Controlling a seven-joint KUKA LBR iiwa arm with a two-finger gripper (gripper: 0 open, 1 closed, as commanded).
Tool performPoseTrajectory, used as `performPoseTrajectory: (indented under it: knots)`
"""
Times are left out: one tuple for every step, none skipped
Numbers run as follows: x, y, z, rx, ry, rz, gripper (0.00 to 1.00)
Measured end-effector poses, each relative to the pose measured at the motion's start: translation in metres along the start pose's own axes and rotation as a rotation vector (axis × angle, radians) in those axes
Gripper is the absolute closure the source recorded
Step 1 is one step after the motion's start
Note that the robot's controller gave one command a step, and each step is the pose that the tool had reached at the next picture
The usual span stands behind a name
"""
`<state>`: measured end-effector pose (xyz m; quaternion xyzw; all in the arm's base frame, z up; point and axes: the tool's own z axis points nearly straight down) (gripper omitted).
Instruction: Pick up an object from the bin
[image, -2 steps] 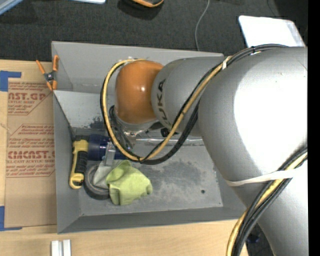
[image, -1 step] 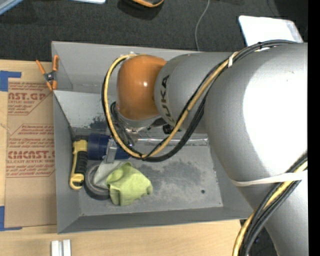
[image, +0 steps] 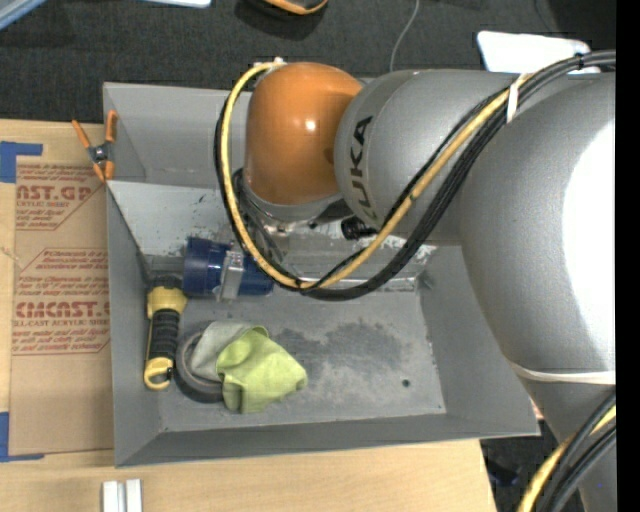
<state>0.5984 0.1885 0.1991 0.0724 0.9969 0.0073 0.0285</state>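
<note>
The gripper (image: 236, 274) (mostly hidden under the arm's orange cover) sits at a blue cylinder (image: 207, 266) in the bin's (image: 370, 350) back left; open or closed, I cannot tell.

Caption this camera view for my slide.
Arm above grey metal bin with blue cylinder, yellow-black handle, yellow-green cloth.

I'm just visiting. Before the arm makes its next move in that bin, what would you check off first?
1. Things left to pick: ok; blue cylinder, yellow-and-black handle and green cloth lie at the left of the bin.
2. Arm over the bin: ok; orange wrist cover hangs by the blue cylinder.
3. Something already held: cannot tell; the arm hides that.
4. Cloth lying free: not ok; it drapes a dark ring.
</note>
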Motion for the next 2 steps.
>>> performPoseTrajectory:
  knots:
    - [0.007, -0.003, 0.063, 0.008, 0.014, 0.000, 1.00]
    - [0.006, -0.002, 0.032, 0.008, 0.017, 0.000, 1.00]
